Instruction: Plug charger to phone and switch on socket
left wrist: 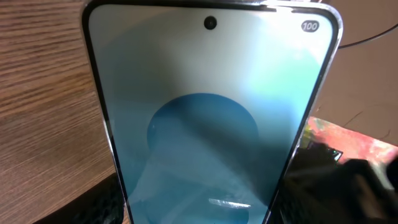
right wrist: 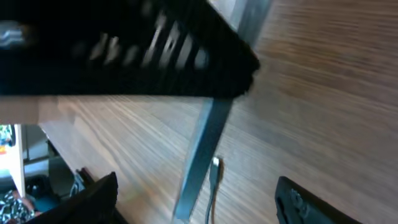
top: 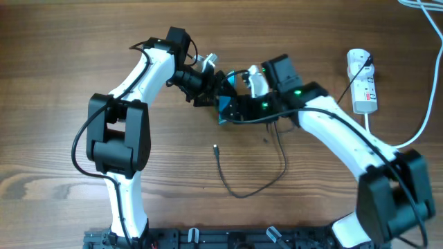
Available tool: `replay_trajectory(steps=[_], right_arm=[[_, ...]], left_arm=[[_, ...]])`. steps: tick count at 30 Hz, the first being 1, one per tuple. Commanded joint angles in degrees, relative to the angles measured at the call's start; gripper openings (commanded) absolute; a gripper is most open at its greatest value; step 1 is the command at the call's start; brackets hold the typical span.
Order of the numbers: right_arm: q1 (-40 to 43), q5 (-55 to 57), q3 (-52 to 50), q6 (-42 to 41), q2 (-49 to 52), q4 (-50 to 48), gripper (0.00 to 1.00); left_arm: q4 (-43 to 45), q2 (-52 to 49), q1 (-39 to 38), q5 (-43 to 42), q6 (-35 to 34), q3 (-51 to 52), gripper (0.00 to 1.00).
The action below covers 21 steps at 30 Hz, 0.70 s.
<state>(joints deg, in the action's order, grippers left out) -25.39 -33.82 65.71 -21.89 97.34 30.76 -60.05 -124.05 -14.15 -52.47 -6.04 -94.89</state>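
Here, left tool (top: 213, 95) clamps the phone (left wrist: 205, 124); right tool (right wrist: 198, 202) apart, charger (right wrist: 215, 168) beneath.

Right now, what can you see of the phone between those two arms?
The phone is slim, silvery-framed, its screen lit pale teal with a darker blue disc, a punch-hole camera on top and a "100" badge. It is tilted above the wooden table, clamped low down by the left gripper.
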Motion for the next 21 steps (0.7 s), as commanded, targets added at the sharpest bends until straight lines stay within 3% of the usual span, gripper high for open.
replay_trajectory(steps=[1, 5, 8, 15, 18, 20, 21], right_arm=[[-0.70, -2.10, 0.28, -3.67, 1.73, -3.89, 0.78], [-0.70, -0.04, 0.28, -3.82, 1.79, -9.27, 0.56], [-0.70, -0.09, 0.20, -5.51, 1.79, -8.87, 0.34], [-1.77, 2.16, -0.85, -6.27, 1.79, -7.87, 0.31], [-1.77, 3.63, -0.85, -7.28, 1.79, -8.52, 0.13], [-1.77, 4.33, -0.85, -7.19, 1.79, -8.46, 0.09], [-1.77, 4.26, -0.85, -7.23, 1.79, -8.15, 0.05]], left_arm=[[0.55, 2.34, -0.26, -2.78, 1.42, 0.11, 0.69], [0.46, 2.34, -0.26, -2.82, 2.49, 0.11, 0.68], [0.33, 2.34, -0.26, -2.80, 2.67, 0.11, 0.68], [0.57, 2.34, -0.26, -2.82, 2.67, 0.11, 0.68], [0.61, 2.34, -0.26, -2.80, 2.67, 0.11, 0.69], [0.61, 2.34, -0.26, -2.80, 2.64, 0.11, 0.70], [0.61, 2.34, -0.26, -2.78, 2.64, 0.11, 0.78]])
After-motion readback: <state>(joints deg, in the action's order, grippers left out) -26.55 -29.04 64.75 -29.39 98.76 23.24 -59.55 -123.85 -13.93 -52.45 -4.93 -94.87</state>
